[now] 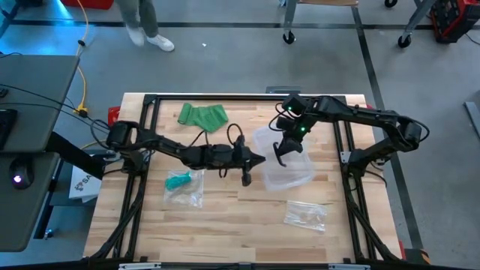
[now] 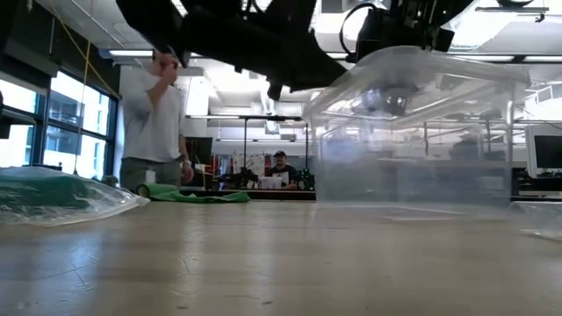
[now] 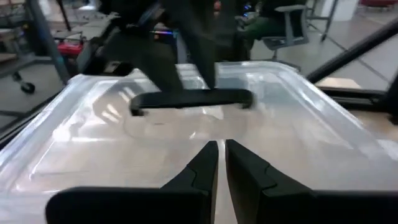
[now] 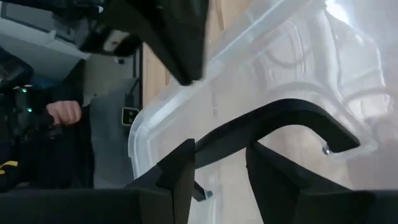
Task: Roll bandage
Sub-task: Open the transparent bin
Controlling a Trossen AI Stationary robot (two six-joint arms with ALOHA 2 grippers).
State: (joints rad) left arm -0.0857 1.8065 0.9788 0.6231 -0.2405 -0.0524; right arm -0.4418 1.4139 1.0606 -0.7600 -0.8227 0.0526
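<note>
Two arms: both dark arms met at the clear plastic tub (image 1: 296,176) on the wooden worktop (image 1: 225,225), the left reaching to its left rim, the right over its top.
Landmark: the tub sat right of the worktop's middle, with a curved black handle (image 3: 193,98) across its upper face.
Left jaws: the left gripper (image 1: 255,159) hung just beside the tub's left edge, its jaws pressed nearly together with nothing between them, pointing at the handle.
Right jaws: the right gripper (image 1: 283,154) stood above the tub; its jaws were half closed astride the black handle, and by the look of it gripping it.
Task's thing: the crumpled green fabric bandage (image 1: 202,115) lay unrolled on the worktop, well apart from the tub, beyond it and to its left.
Long axis: the bandage stretched along the worktop's far edge, one end turned towards the tub's side.
Deciding relation: the bandage lay behind and to the left of both jaws; the left arm was the nearer and had nothing in hand, so it looked the better placed to reach it.
Other items: a teal item in a clear bag (image 1: 184,186) lay left of the tub, nearer the front.
</note>
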